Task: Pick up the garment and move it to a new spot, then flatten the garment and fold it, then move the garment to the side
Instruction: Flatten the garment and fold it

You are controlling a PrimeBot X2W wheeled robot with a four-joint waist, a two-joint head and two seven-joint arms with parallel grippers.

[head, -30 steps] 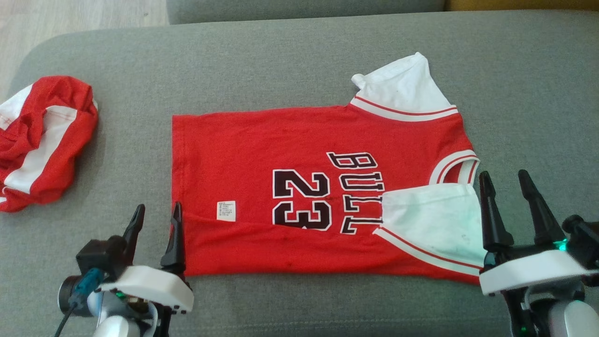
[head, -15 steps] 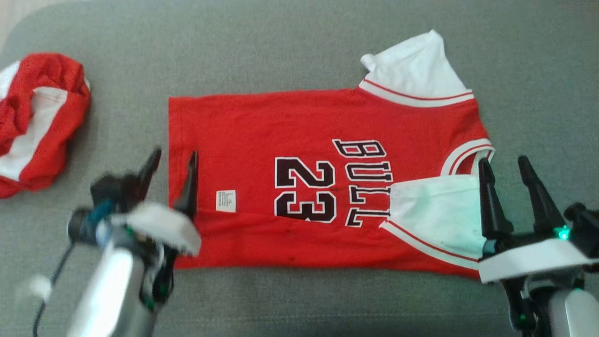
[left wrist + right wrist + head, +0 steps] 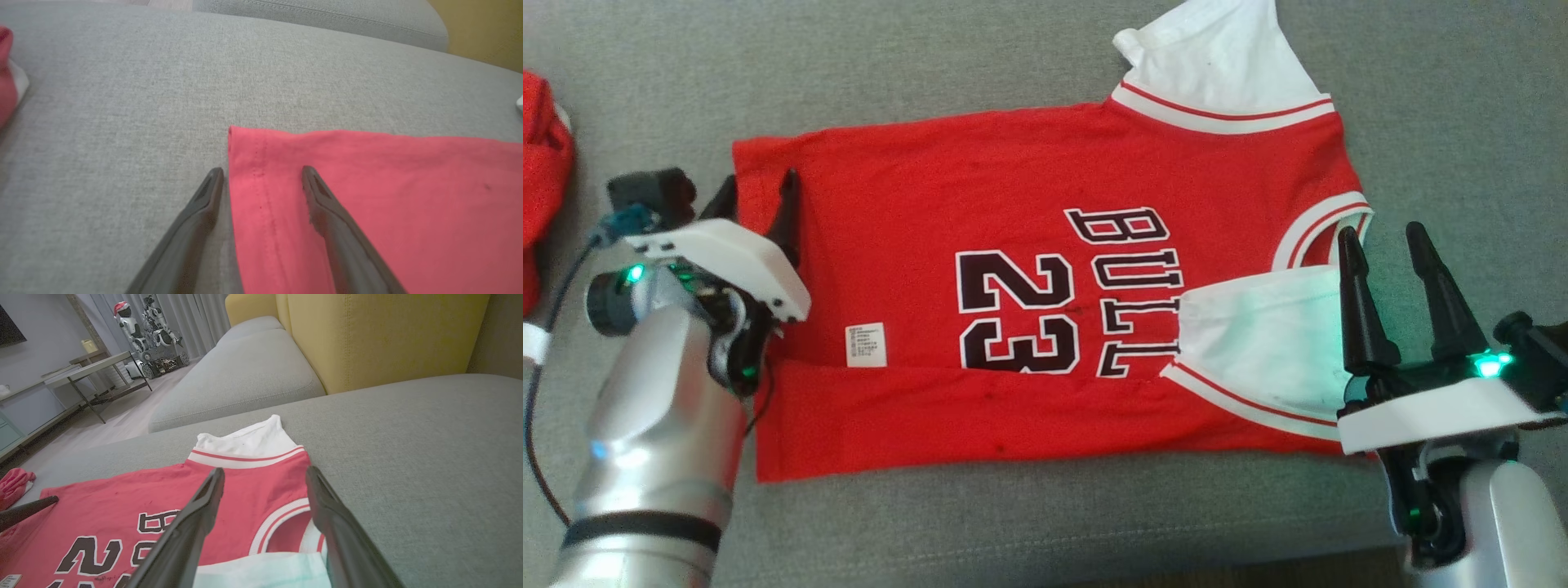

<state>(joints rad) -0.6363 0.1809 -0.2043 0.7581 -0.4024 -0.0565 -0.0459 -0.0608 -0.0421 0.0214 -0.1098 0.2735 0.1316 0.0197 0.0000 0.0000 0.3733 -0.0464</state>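
On the grey cushion [image 3: 1013, 65], your jersey [image 3: 1013, 180] lies flat, near sleeve [image 3: 1258, 343] folded in | left gripper [image 3: 760, 181] spread, straddling the far-left hem corner [image 3: 245, 139] | right gripper [image 3: 1381, 230] spread by the collar [image 3: 1319, 245], empty | pinch both far corners evenly; lift together, avoid dragging.

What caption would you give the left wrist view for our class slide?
Open left end effector straddling the hem of a red jersey on a grey sofa.
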